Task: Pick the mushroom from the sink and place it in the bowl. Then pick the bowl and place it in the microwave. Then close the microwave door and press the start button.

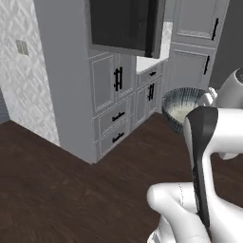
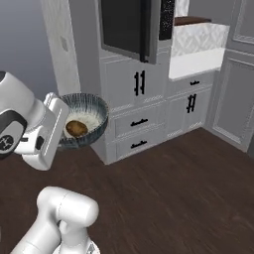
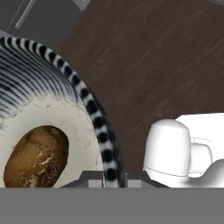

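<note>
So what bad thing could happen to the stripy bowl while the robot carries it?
The gripper pinches only the rim of the round grey-blue streaked bowl, high above the dark wood floor, so it might slip or tip. The brown mushroom lies loose inside and could roll out. The bowl could also bump the grey cabinets.

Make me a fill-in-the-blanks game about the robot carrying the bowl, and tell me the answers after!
1. The mushroom lies inside the ____.
2. The bowl is held up above the dark wooden ____.
3. The gripper has its jaws clamped on the bowl's ____.
4. The microwave door has dark glass and stands ____.

Missing words: bowl; floor; rim; open
</note>
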